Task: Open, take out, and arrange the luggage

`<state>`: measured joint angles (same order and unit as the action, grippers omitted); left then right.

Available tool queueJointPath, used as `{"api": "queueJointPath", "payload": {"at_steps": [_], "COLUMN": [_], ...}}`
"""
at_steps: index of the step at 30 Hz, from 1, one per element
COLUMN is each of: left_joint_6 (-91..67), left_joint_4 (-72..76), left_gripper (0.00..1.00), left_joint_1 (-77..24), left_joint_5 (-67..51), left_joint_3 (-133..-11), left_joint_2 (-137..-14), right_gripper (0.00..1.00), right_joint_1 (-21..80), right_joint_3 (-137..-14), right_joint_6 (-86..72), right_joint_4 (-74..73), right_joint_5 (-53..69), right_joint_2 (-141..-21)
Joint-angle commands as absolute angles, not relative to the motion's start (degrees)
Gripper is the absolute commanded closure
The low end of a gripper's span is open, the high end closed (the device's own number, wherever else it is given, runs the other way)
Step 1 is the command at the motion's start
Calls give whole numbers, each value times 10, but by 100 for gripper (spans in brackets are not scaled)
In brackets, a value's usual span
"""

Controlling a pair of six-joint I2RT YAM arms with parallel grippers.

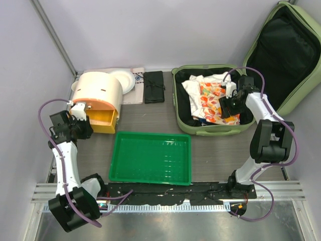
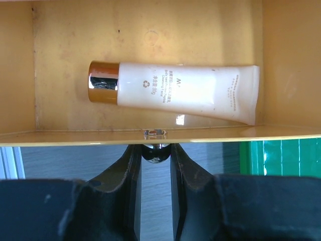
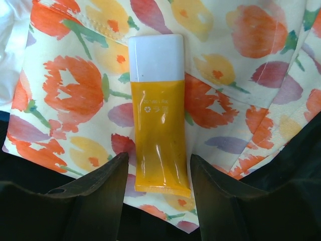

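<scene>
The green tray serves as reference point. The luggage stands just beyond the tray's far right corner, its base flat on the table and unzipped, and its lid thrown back farther right of the tray, with the black lining exposed. The base holds a white cloth and a tulip-print cloth on the side toward the tray. The right gripper hangs over that printed cloth. In the right wrist view its jaws stand apart, one on each side of the crimped end of an orange tube with a white cap, which lies flat on the print. Neither finger visibly presses the tube. Beyond the tray's far left corner sits a cream-and-orange round container with its orange drawer pulled out on the side nearest the tray. The left gripper is left of that corner, at the drawer front. The left wrist view shows its jaws drawn close and clamped on a small metal knob at the drawer's front edge. Inside the drawer lies a white tube with a bronze cap, on its side. A black pouch lies beyond the tray's far edge, between container and luggage.
</scene>
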<state>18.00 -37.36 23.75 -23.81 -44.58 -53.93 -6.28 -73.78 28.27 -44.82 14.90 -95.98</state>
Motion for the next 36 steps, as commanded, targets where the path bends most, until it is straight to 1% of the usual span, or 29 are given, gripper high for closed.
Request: {"api": "queueJointPath", "payload": {"at_steps": [1,6,12,14,19,24,29,36], "left_joint_6": [142,115,4,-37,-70,-102,-113,-116], "left_joint_4": [-327,-295,-239,-222,-166,-92,-40,55], "left_gripper": [99,100,100,100,100,96,88,86], "left_joint_1": [235,230,231,231,231,230,229,227], "left_joint_5": [-259,-257,-239,-229,-221,-219,-223,-265], "left_joint_3": [-455,-440,-406,-396,-367,-341,-345,-334], "left_joint_2": [-562,-537,-488,-485,-509,-519,-537,-575], "right_gripper": [42,44,46,46,46,46,47,49], "right_joint_1": [-56,-48,-44,-44,-44,-44,-44,-44], "right_joint_3": [-731,-716,-708,-710,-721,-723,-724,-729], "right_joint_6": [287,276,265,266,267,267,270,269], "right_joint_4": [-425,-402,-389,-389,-393,-395,-397,-402], "right_joint_5": [140,122,113,112,111,112,110,108], "right_joint_2": [-947,-941,-939,-940,-943,-942,-939,-935]}}
